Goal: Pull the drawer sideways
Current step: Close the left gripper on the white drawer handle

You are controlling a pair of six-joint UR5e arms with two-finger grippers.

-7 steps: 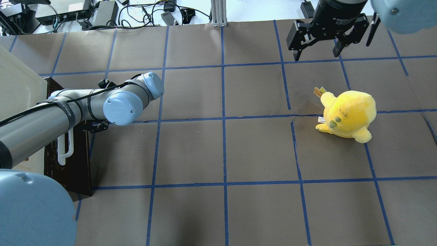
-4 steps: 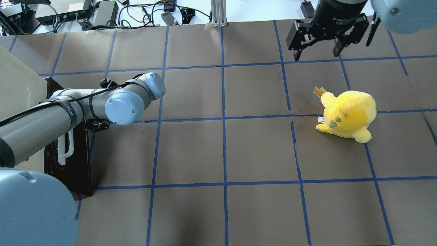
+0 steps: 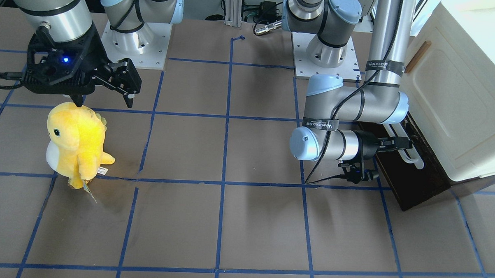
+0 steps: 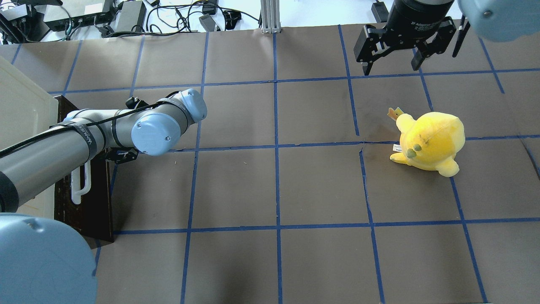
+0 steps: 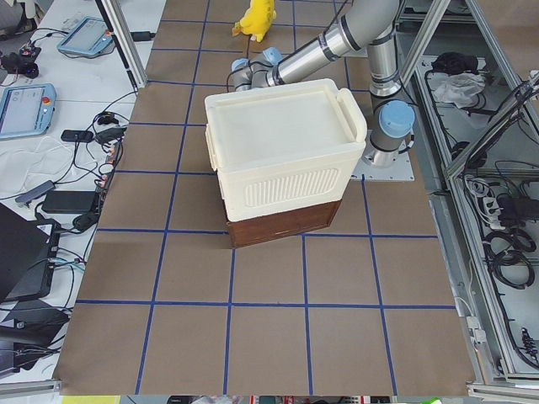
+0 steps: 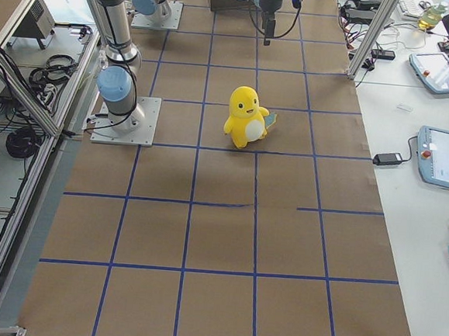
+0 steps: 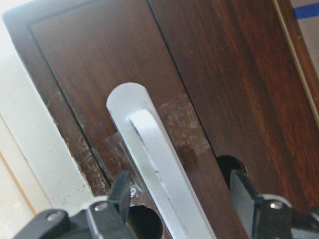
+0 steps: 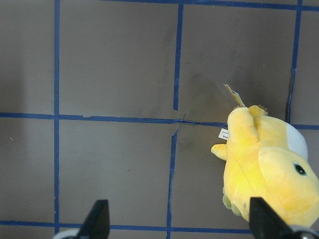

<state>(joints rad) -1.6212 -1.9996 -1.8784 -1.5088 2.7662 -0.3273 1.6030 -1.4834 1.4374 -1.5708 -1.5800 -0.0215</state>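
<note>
The dark brown drawer (image 4: 90, 211) sits under the cream cabinet (image 4: 21, 109) at the table's left edge. It also shows in the front view (image 3: 410, 181) and the left wrist view (image 7: 99, 74). Its long white bar handle (image 4: 80, 188) runs along the front. My left gripper (image 3: 399, 144) is at that handle (image 3: 411, 155). In the left wrist view the gripper (image 7: 182, 199) is open, with its fingers (image 7: 119, 194) on either side of the handle (image 7: 149, 144) and gaps on both sides. My right gripper (image 4: 390, 63) is open and empty above the far right of the table.
A yellow plush toy (image 4: 430, 141) stands on the right half of the table, just below the right gripper (image 3: 104, 99); it also shows in the right wrist view (image 8: 264, 169). The cabinet door has a small wooden handle (image 3: 418, 56). Cables and boxes lie beyond the far edge.
My left arm's wrist and elbow have shifted slightly to the right in the overhead view. The drawer front and handle look unmoved. The right arm is still.
</note>
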